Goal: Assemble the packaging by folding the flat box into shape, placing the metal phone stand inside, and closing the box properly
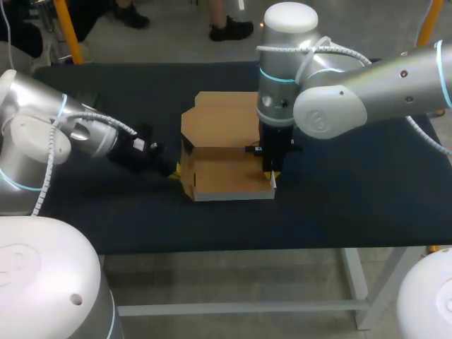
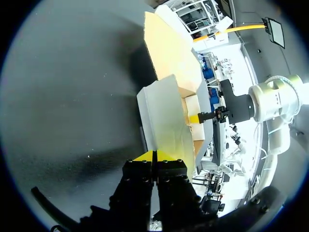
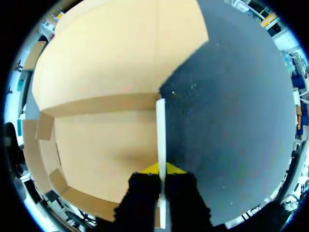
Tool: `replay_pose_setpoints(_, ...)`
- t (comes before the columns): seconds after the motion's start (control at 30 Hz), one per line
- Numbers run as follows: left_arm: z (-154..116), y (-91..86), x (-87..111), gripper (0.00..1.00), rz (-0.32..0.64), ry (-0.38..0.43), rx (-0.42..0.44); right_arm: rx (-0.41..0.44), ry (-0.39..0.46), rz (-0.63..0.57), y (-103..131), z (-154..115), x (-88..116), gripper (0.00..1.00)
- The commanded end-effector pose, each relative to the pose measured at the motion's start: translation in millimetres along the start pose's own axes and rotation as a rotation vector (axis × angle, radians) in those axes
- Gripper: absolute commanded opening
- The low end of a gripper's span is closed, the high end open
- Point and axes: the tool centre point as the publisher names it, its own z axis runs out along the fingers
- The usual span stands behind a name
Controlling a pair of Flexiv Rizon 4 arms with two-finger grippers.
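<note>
The brown cardboard box [image 1: 226, 173] lies in the middle of the table, half folded, its lid [image 1: 222, 116] laid open toward the back. My right gripper [image 1: 272, 176] comes straight down and is shut on the box's right side wall [image 3: 161, 130], whose white edge runs up between its fingers [image 3: 161, 168]. My left gripper [image 1: 173, 169] lies low on the table at the box's left side, shut, with its yellow tips [image 2: 153, 155] against the grey outside of the left wall [image 2: 164, 121]. From there the right gripper [image 2: 203, 117] shows across the box. No metal phone stand is visible.
The dark table mat [image 1: 353, 198] stretches around the box on all sides. The table's front edge [image 1: 282, 248] runs a short way in front of the box. My right arm's wrist [image 1: 325, 113] hangs over the box's back right.
</note>
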Motion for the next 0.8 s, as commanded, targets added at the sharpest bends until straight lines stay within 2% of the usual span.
replay_pose_setpoints(0.03, 2.0, -3.2, 3.1, 0.00, 0.001, 0.010, -0.009, 0.007, -0.003, -0.001, 2.1, 2.0, 1.4, 0.00)
replay_pose_setpoints(0.27, 1.6, -5.4, 8.6, 0.00, -0.002, 0.070, -0.010, 0.007, -0.003, -0.001, 2.1, 2.0, 1.4, 0.00)
replay_pose_setpoints(0.57, 3.8, -5.3, 11.2, 0.00, 0.008, 0.086, -0.016, 0.007, -0.003, -0.001, 2.1, 2.0, 1.4, 0.00)
replay_pose_setpoints(0.6, 4.1, -5.1, 10.2, 0.09, 0.007, 0.087, -0.017, 0.007, -0.003, -0.001, 2.1, 2.0, 1.4, 0.00)
replay_pose_setpoints(0.7, 4.8, -4.7, 7.1, 0.16, -0.003, 0.094, -0.015, 0.007, -0.003, -0.001, 2.1, 2.0, 1.4, 0.00)
replay_pose_setpoints(0.8, 4.8, -4.3, 5.2, 0.18, -0.009, 0.100, -0.014, 0.007, -0.003, -0.001, 2.1, 2.0, 1.4, 0.00)
